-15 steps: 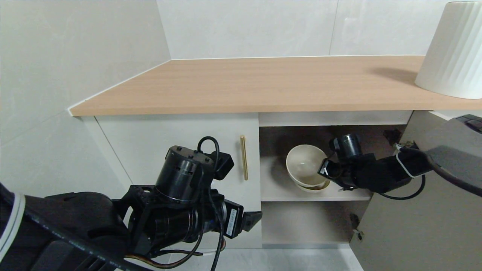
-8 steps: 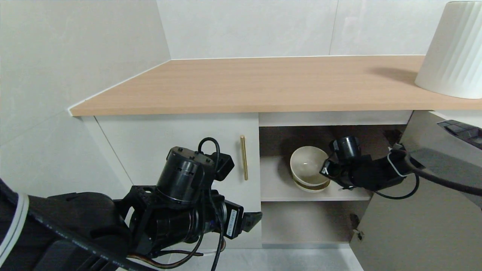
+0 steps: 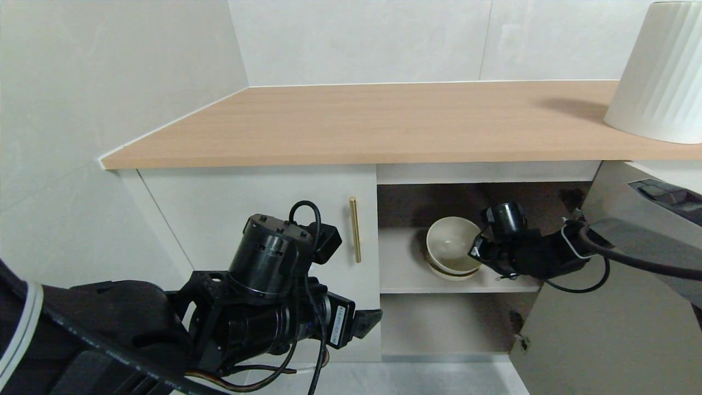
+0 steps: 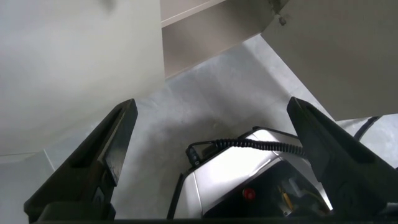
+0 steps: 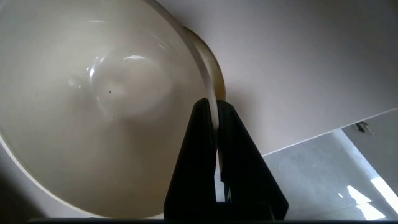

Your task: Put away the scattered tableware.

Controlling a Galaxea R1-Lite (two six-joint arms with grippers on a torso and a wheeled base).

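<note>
Shelf (image 3: 400, 271): gap left of bowl (image 3: 451, 244); right gripper (image 3: 476, 251) on its rim takes the right side. Closed door (image 3: 258, 208) blocks left, open door (image 3: 603, 340) right. Lower compartment (image 3: 444, 323) probably passable, shadowed.

Left gripper (image 4: 210, 104) spread wide over floor (image 4: 249, 68); cabinet (image 4: 74, 50) beside.

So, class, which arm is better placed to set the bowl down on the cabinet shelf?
Right. The right gripper is shut on the rim of the bowl, at the shelf inside the open cabinet; the left gripper hangs open outside, before the closed door.
</note>
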